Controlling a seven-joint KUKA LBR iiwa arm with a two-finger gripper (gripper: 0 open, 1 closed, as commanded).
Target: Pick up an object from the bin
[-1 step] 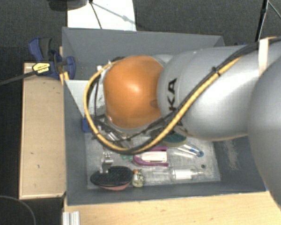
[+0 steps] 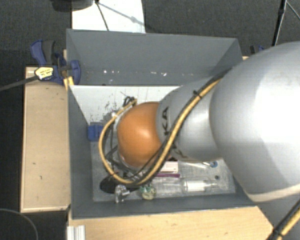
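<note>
A small part of my gripper [image 2: 121, 192] shows as a metal tip below the arm's orange cover, low over the bin's front left. A flat black thing [image 2: 107, 185] lies just to its left on the bin floor. A small greenish round thing [image 2: 149, 192] sits just to its right. Further right lies a clear plastic packet [image 2: 196, 182] with a white and pink label, partly under the arm. A blue thing [image 2: 94, 132] rests against the left wall, further back.
The arm and its orange cover, ringed by yellow and black cables, hide the middle and right of the bin. The bin's grey walls stand close on the left and front of the gripper.
</note>
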